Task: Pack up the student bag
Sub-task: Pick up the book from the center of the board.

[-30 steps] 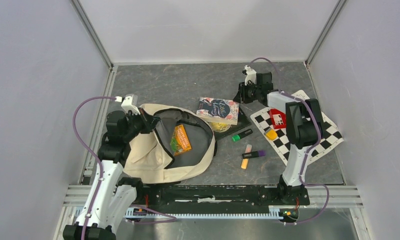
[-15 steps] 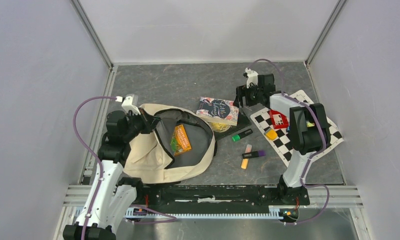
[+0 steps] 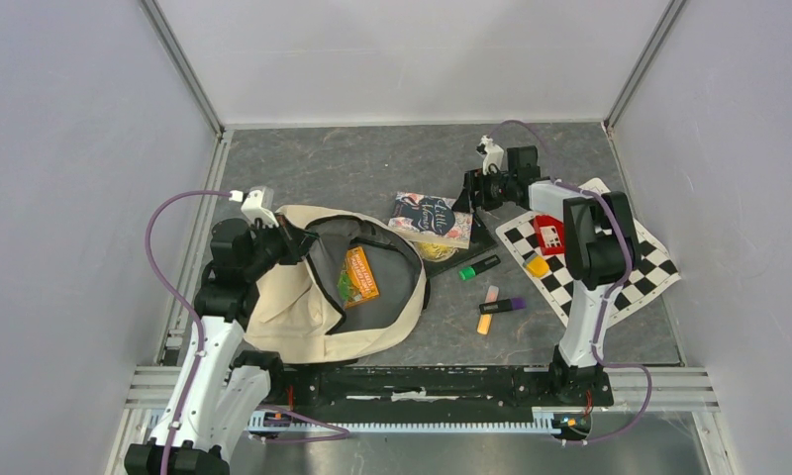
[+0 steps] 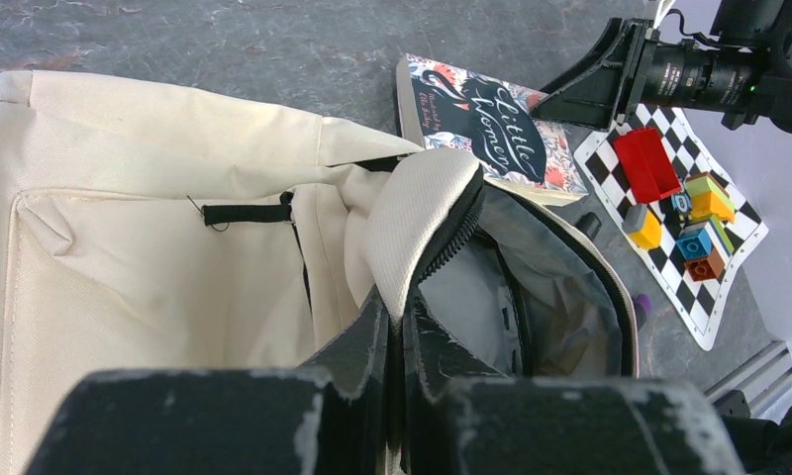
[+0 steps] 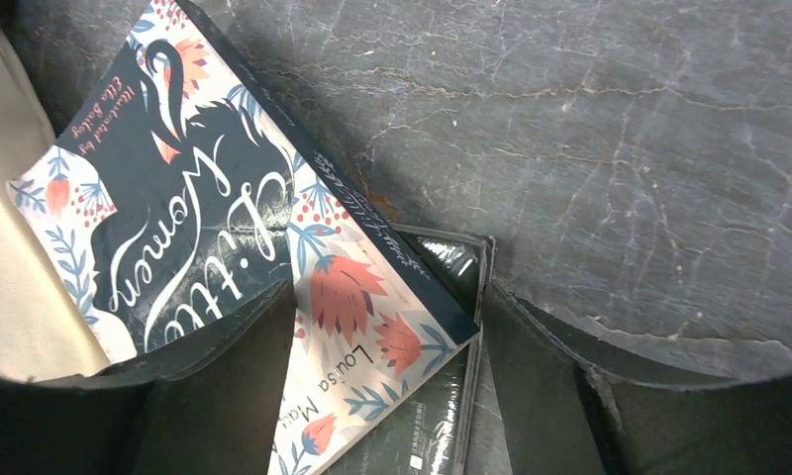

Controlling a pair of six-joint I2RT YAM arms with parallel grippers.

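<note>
Now: a thin grip about to close on the book may slip

Left claw [image 4: 397, 309] is pinched tight on the zipper rim of the student bag [image 3: 293, 307], propping it open at the left of the surface [image 3: 352, 158]. Right claw [image 5: 387, 297] stands wide astride a corner of the book [image 3: 432, 218], gripping nothing. Closing on so little may let it pivot and drop. Dark marbled surface, pale grey walls [image 3: 402, 49].

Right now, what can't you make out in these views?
- student bag interior: in the left wrist view, the left gripper pinching the rim blocks the bottom of it.
- dark plastic package: in the right wrist view, its front is hidden under the Little Women book and cut off by the bottom edge.
- yellow object: in the top view, too small and partly covered to identify.
</note>
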